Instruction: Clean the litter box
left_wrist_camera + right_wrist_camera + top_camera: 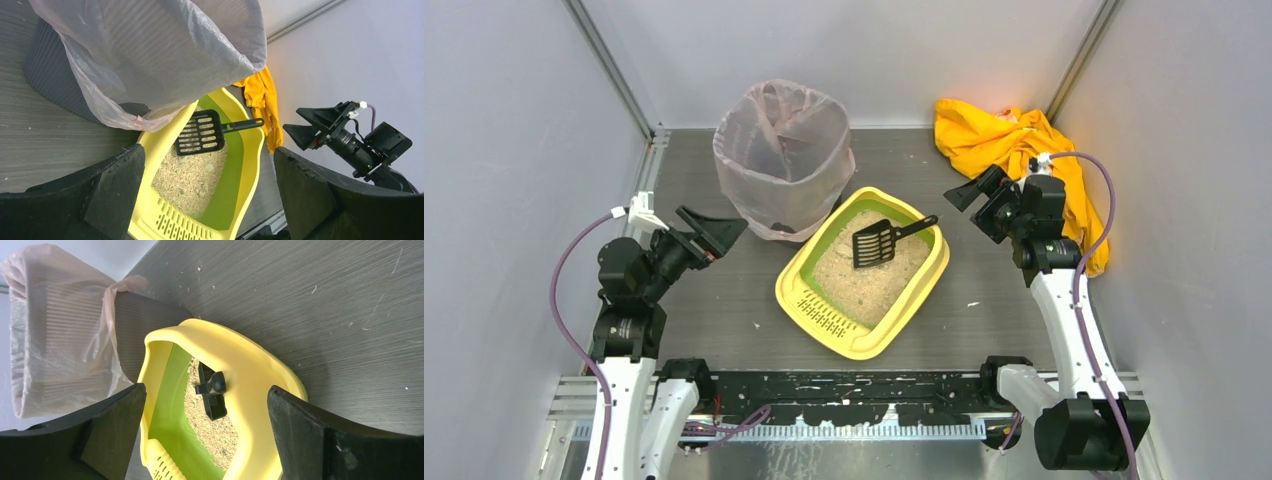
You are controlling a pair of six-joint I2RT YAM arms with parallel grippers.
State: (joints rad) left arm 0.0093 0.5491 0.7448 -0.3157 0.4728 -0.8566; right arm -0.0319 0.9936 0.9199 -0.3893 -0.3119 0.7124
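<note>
The yellow litter box [879, 345] with a green inner rim lies askew mid-table, its slotted ledge toward the arms and beige litter inside. A black slotted scoop [876, 242] rests on the litter at the far end, its handle propped over the right rim. My left gripper [719, 232] hovers open to the left of the box, holding nothing. My right gripper [974, 192] hovers open beyond the box's far right corner, also holding nothing. In the left wrist view, the box [250, 165] and scoop [200, 134] show between the wide-spread fingers. The right wrist view shows the scoop's handle end [216, 384] over the rim [250, 370].
A tall bin lined with a translucent pinkish bag [784, 150] stands right behind the box's far left corner. A crumpled yellow cloth [1004, 140] lies at the back right by the wall. Stray litter grains dot the grey tabletop [310, 290]. Walls close in on three sides.
</note>
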